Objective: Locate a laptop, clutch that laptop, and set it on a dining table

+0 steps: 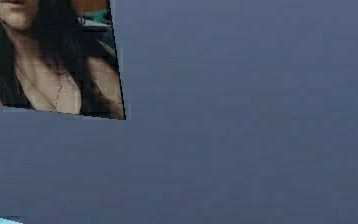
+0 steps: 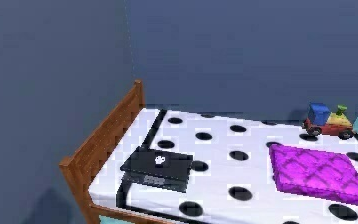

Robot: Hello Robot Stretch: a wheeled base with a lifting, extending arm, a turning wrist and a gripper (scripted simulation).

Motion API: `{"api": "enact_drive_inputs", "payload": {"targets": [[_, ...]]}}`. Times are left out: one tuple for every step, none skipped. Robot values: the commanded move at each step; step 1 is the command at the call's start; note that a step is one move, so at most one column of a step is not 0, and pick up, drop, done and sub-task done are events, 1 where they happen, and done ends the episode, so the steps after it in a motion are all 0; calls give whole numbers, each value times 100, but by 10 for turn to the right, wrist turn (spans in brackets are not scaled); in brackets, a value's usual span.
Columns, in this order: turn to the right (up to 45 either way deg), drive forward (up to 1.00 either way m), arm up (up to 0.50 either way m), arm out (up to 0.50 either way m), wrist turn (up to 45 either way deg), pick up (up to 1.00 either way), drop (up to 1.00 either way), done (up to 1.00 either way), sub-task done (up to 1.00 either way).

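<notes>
One laptop (image 2: 157, 166), spotted bed (image 2: 219, 147), blue walls (image 1: 247, 90)

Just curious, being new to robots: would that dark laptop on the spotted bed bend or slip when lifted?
Probably stiff, though the laptop lies partly open, its lid raised. Its smooth dark lid may be slippery. Lying on the bed, its thin edges likely offer little to grab.

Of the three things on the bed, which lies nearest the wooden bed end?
The dark laptop; the purple cushion and toy train sit farther right.
</notes>
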Motion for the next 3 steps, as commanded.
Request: {"api": "enact_drive_inputs", "payload": {"targets": [[0, 0, 50, 0, 0, 0, 0, 0, 0], [0, 0, 0, 42, 0, 0, 0, 0, 0], [0, 0, 0, 0, 450, 0, 0, 0, 0]]}}
